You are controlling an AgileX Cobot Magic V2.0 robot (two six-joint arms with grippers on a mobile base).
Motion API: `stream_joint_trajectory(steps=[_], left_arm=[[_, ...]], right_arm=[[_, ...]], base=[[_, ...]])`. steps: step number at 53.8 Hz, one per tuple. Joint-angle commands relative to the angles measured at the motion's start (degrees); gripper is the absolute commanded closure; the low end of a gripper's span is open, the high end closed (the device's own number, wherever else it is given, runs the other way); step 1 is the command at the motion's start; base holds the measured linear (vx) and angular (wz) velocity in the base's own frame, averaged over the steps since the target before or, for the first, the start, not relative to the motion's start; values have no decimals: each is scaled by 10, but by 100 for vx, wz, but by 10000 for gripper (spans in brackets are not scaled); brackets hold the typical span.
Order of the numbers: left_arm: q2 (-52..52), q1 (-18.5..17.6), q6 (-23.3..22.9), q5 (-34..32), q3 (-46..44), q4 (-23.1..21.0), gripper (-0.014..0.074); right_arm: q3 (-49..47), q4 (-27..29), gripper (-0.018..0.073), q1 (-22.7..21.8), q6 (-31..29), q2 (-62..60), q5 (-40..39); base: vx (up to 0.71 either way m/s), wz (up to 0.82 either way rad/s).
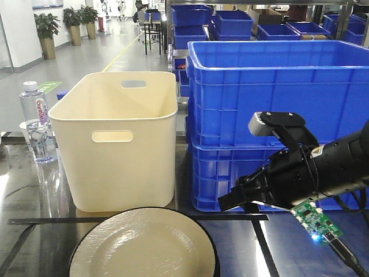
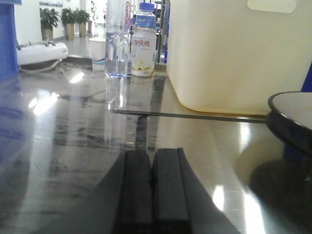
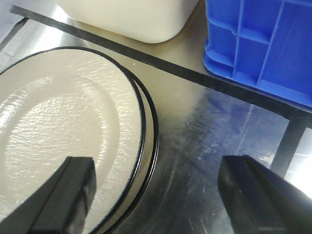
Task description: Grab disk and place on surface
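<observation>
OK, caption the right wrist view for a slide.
Open right tool held clear of the rim of stacked black-rimmed cream plates on the glossy taped tabletop.

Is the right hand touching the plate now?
Apart. The right wrist view shows the open right hand above the plate, its fingers clear of the rim.

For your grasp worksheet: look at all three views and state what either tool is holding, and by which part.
Nothing is held. The right tool is open above the plate's rim, not touching it. The left tool is shut on nothing, low over the tabletop.

glossy taped surface, cream bin, blue crates, water bottle, cream disk
</observation>
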Motion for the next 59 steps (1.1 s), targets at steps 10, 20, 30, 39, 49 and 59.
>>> stream_joint_trajectory(steps=[10,20,30,39,49,59], left_arm=[[-3,-1,-8,-62,-11,21,595],[-3,-1,-8,-61,-11,21,595],[-3,-1,-8,-61,-11,21,595],[-3,-1,-8,-61,-11,21,595],[-3,-1,-8,-61,-11,21,595],[-3,-1,-8,-61,-11,21,595]], right_arm=[[-19,13,-15,-3,-2,-19,-25],[-19,13,-15,-3,-2,-19,-25],[-19,13,-15,-3,-2,-19,-25],[-19,13,-15,-3,-2,-19,-25],[-19,7,5,-3,16,-22,-24],[33,-20,154,-3,62,-78,-69]], base=[[0,0],[0,0],[0,0],[0,0],[0,0],[0,0]])
